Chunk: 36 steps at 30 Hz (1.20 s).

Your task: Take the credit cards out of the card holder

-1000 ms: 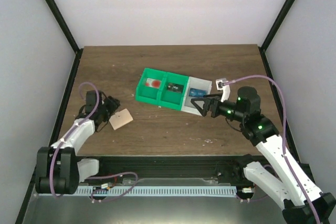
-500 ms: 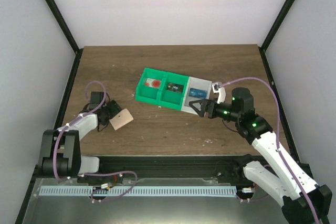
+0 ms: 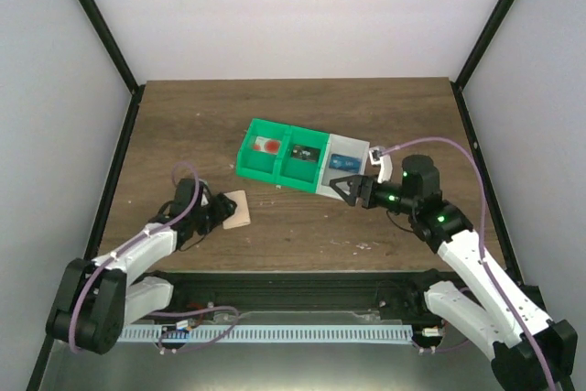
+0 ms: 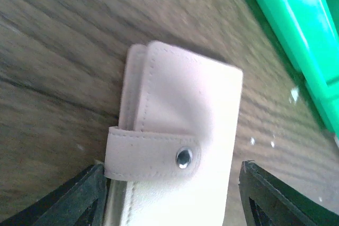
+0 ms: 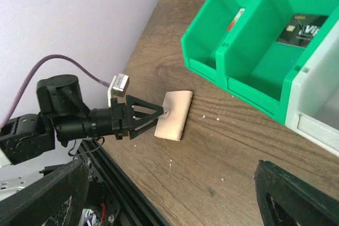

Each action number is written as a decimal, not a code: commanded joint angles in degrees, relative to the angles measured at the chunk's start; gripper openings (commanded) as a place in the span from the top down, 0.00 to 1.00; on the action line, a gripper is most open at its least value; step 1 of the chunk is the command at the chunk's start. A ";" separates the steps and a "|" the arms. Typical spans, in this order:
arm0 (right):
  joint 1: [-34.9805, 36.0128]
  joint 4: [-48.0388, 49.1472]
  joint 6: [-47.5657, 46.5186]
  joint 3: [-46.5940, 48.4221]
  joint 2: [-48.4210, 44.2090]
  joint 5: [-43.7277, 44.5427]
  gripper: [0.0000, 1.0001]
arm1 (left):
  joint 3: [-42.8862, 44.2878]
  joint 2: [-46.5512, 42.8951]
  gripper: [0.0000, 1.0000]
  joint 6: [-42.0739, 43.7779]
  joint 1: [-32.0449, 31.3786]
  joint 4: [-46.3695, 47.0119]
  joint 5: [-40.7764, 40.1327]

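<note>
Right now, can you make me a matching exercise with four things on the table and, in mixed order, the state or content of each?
Things: 1 card holder; 2 left green bin; 3 middle green bin; 4 white bin.
States: A holds a dark card; B shut with a strap; C holds something blue; D holds a red and white card.
Pairs: 1-B; 2-D; 3-A; 4-C.

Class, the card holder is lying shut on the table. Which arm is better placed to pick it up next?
Left. The left claw, open, flanks the near end of the card holder; the right claw, also open, hangs away by the white bin.
</note>
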 commanded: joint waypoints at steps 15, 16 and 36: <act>11.27 15.43 7.85 -6.28 13.29 2.44 0.46 | -2.83 -5.09 0.47 0.76 3.71 6.05 -0.99; 12.66 15.90 7.85 -5.58 15.21 2.98 0.47 | -2.76 -3.95 0.47 1.47 3.87 7.90 0.78; 23.24 25.23 7.11 2.94 41.07 13.30 0.66 | 0.18 18.27 0.62 6.36 -5.36 21.76 12.77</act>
